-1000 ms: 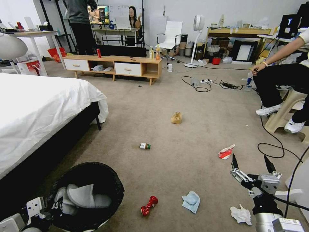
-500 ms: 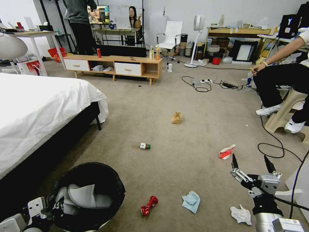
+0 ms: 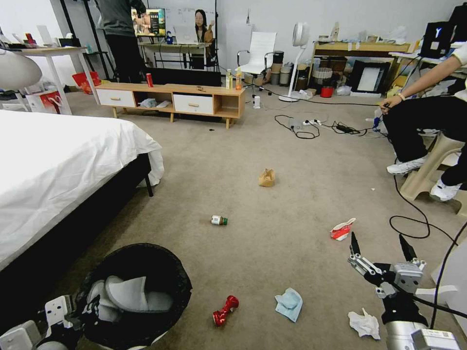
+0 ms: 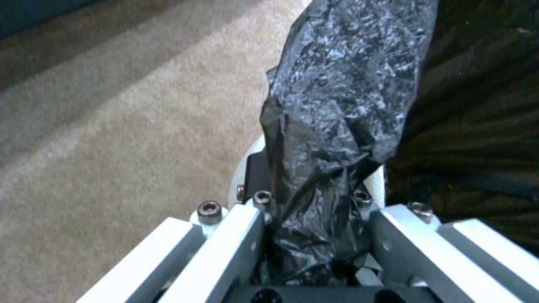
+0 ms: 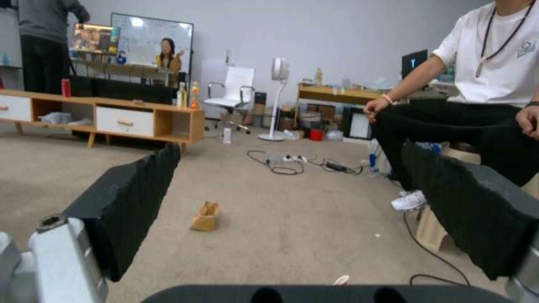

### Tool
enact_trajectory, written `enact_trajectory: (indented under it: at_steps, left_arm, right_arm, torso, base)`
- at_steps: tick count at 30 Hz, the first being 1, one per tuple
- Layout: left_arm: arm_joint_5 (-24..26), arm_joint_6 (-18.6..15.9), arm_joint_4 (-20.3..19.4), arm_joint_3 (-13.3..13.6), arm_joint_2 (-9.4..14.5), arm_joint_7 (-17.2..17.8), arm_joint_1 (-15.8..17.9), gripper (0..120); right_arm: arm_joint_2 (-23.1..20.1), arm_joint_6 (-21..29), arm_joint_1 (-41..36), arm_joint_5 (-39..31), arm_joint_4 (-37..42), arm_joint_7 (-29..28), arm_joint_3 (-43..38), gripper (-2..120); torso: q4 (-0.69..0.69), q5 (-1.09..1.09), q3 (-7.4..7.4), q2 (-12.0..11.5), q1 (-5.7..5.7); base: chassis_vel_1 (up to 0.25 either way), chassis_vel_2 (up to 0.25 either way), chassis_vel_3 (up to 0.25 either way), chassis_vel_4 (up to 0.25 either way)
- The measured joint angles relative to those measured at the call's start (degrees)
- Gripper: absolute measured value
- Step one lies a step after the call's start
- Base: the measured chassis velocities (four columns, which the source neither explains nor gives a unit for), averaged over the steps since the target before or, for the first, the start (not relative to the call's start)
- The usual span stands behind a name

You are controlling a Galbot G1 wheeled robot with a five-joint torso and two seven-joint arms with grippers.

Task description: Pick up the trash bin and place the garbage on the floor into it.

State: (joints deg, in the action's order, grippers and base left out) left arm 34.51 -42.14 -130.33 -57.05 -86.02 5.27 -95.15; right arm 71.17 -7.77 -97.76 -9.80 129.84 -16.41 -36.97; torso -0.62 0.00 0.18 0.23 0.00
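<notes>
The trash bin (image 3: 181, 284), lined with a black bag and holding grey slippers, is at the lower left beside the bed. My left gripper (image 3: 80, 311) is shut on its left rim; the left wrist view shows the black bag (image 4: 337, 105) pinched between the fingers (image 4: 236, 235). The garbage lies on the floor (image 3: 272, 146): a crushed red can (image 3: 224, 310), a blue tissue (image 3: 289, 304), a white tissue (image 3: 364, 323), a red-white carton (image 3: 342, 229), a small bottle (image 3: 219, 220) and a tan paper bag (image 3: 266, 178). My right gripper (image 3: 379, 245) hangs open above the floor, between the carton and the white tissue.
A white bed (image 3: 58, 165) fills the left side. A low wooden cabinet (image 3: 170, 99) stands at the back. Black cables (image 3: 413, 221) trail on the right, near a person seated on a stool (image 3: 428, 170). The mid-room carpet is open around the litter.
The left gripper and the bin have edged slightly to the right, and the slippers have shifted with it. The right arm has stayed still.
</notes>
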Motion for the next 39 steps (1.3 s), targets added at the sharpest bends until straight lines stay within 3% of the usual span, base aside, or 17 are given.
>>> enact_trajectory:
  at_steps: [8,39]
  left_arm:
    - [-0.84,0.01,1.25,0.85,-1.19,-0.69,-1.44,7]
    - [-1.78,-0.01,3.02,1.23,-1.19,-0.08,0.61,7]
  right_arm:
    - [0.00,0.00,0.00,0.00,0.00,0.00,0.00,100]
    - [0.00,0.00,0.00,0.00,0.00,0.00,0.00,100]
  torso:
    - [0.00,-0.01,0.00,0.00,0.00]
    - [0.00,0.00,0.00,0.00,0.00]
  base:
    - [0.000,0.000,0.000,0.000]
    - [0.000,0.000,0.000,0.000]
